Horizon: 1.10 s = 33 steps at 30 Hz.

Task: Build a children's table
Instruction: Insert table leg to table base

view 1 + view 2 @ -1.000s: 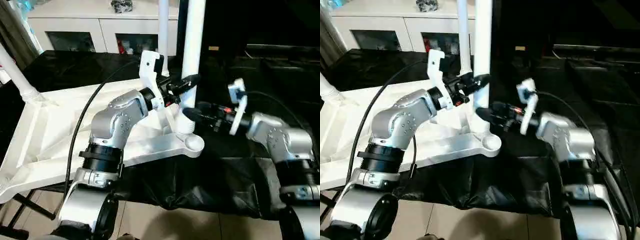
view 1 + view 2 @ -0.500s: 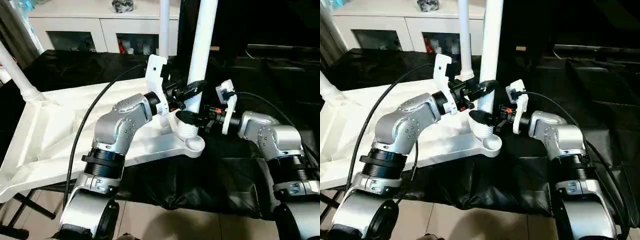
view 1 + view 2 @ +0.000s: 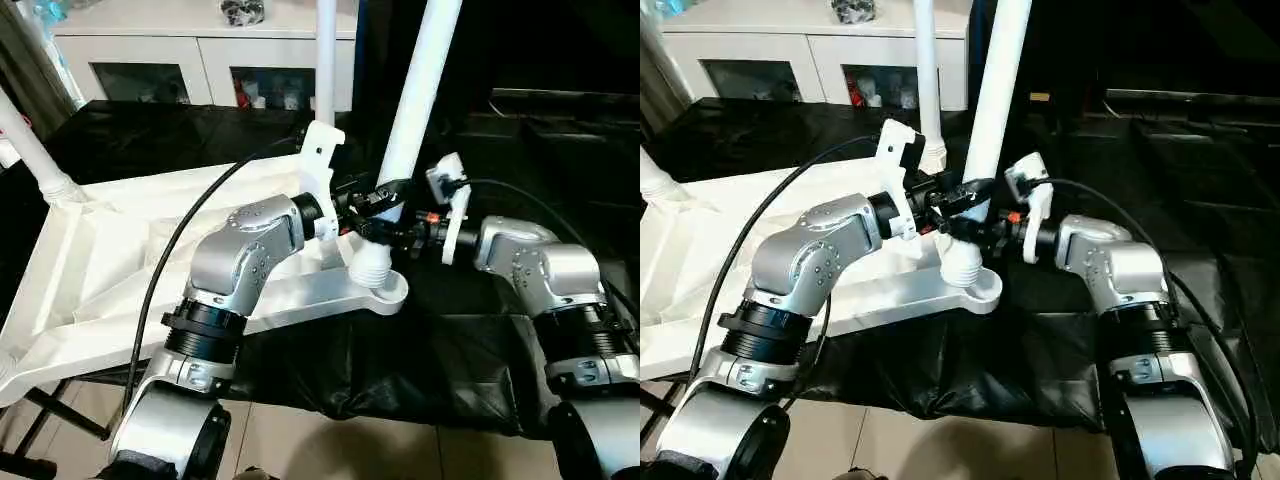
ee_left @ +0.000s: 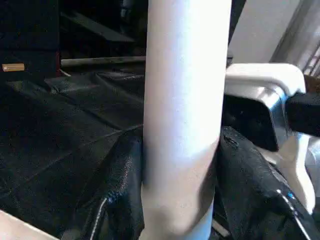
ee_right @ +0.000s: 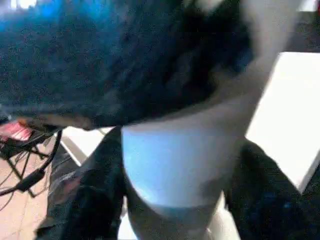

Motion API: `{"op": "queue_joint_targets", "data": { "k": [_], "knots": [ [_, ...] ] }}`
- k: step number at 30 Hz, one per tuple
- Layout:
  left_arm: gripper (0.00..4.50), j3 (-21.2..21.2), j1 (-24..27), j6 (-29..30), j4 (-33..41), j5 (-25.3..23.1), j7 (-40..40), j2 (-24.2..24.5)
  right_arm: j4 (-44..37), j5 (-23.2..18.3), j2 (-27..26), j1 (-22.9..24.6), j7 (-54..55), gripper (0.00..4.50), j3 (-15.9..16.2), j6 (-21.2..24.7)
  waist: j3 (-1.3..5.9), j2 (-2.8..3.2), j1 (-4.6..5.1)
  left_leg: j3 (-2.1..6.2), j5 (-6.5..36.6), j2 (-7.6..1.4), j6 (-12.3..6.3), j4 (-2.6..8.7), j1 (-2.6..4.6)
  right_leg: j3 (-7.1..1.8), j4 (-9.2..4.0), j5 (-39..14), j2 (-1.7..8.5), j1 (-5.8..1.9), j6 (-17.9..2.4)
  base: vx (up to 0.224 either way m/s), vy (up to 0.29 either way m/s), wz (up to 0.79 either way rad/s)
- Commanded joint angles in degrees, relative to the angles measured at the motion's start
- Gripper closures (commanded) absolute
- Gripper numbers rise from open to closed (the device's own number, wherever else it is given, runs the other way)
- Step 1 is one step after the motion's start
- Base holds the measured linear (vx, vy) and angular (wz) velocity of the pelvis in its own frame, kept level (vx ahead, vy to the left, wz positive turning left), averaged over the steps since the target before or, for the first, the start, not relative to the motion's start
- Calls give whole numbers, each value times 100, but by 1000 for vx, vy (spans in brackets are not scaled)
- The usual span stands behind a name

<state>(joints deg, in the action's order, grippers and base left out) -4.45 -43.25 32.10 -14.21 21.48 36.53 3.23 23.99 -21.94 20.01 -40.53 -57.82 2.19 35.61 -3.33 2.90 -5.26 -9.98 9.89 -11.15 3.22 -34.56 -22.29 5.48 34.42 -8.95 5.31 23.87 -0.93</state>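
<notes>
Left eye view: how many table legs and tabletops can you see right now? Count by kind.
Legs: 3 (far-left leg, rear upright leg, tilted leg)
Tabletop: 1
Total: 4

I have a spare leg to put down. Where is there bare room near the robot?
The black-draped table is bare behind the right arm. The tabletop has open ribbed surface between its far-left leg and the left arm. Crowded: the near corner socket, where both grippers surround the tilted leg.
</notes>
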Motion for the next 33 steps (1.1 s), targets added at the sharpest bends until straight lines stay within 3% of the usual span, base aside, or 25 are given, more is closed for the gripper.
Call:
{"op": "queue_joint_targets", "data": {
  "k": [1,7,11,25,33],
  "knots": [
    [259,-30,-63,-107,149,-63,56,41,-26,54,54,12,-57,225,92,16,488,-134,-21,19,567,-138,-502,303,55,-229,-363,-1144,276,-398,-1176,0,0,0],
    [259,-9,-124,-149,70,-66,65,65,-42,63,59,42,-96,238,103,60,497,-133,-24,18,570,-136,-489,296,55,-233,-357,-1106,278,-405,-1187,0,0,0],
    [259,-16,-119,-148,87,-53,72,74,-2,106,54,32,-9,184,116,-29,499,-117,-24,21,564,-134,-491,293,56,-229,-352,-1045,271,-404,-1210,0,0,0],
    [259,-61,-142,-192,31,-51,118,101,-99,77,117,78,-147,178,192,58,500,-114,-24,21,593,-136,-489,289,59,-229,-347,-1054,270,-408,-1225,0,0,0],
    [259,-79,-132,-168,68,-32,155,95,-131,30,111,89,-184,255,219,145,499,-121,-28,24,613,-136,-466,287,55,-230,-345,-1092,274,-410,-1215,0,0,0]
  ]
}}
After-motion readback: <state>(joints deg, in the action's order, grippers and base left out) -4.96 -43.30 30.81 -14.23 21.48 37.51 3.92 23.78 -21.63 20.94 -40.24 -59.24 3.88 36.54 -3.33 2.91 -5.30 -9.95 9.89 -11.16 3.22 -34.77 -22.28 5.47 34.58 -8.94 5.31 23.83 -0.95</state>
